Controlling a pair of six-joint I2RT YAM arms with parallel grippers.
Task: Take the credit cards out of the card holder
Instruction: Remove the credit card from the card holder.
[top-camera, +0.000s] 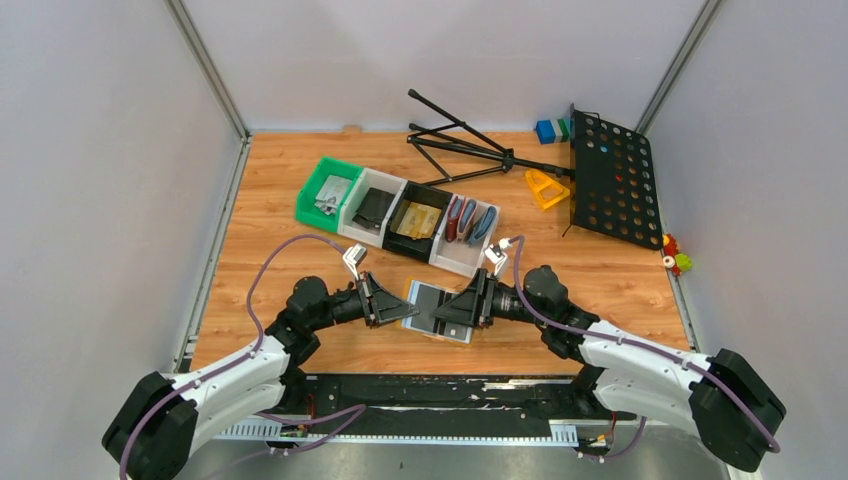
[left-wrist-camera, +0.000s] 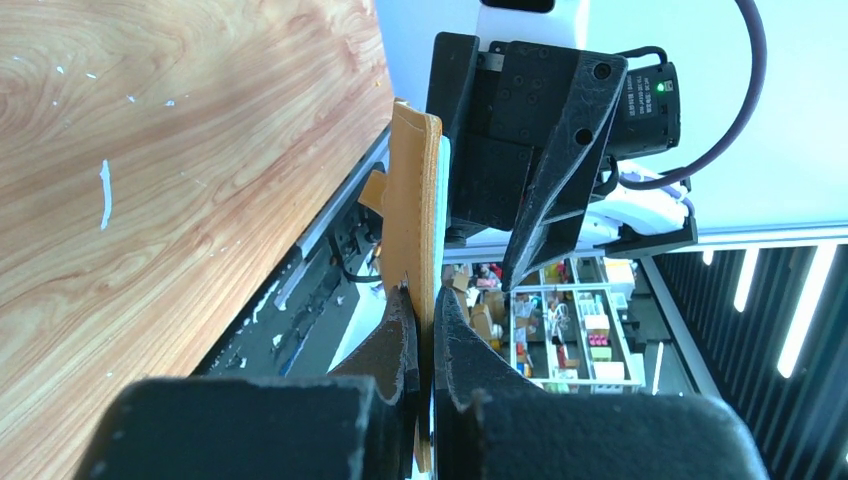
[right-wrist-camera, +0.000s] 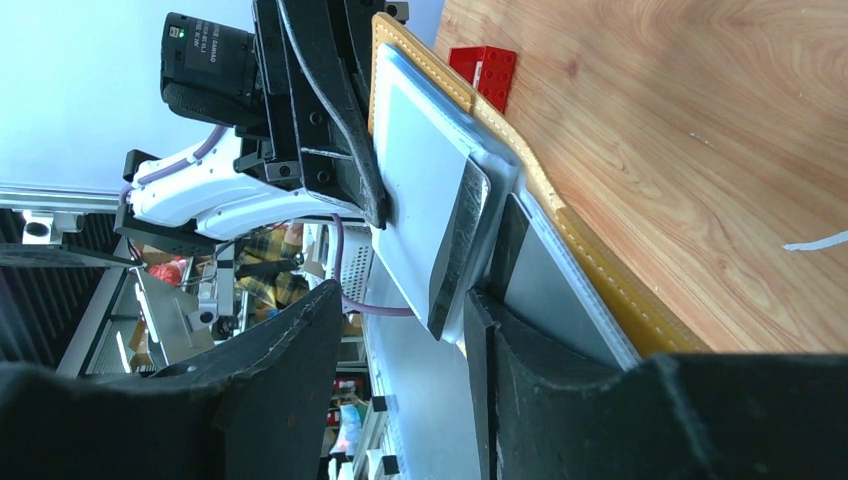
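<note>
**Card holder spread open, cards not yet out**

Left end effector (top-camera: 396, 304): we record it pinched tight on the left edge of the card holder (top-camera: 432, 300).
Card holder: open, pale lining up, between both arms, low over the surface (top-camera: 280, 230); we cannot tell whether it touches.
Right end effector (top-camera: 465, 306): jaws partly apart around the holder's right half, gripping nothing.
Credit cards: none seen drawn out; we judge extraction still to do.

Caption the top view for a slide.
Left gripper pinches one edge of the open card holder; right gripper straddles the opposite edge, open.
</note>
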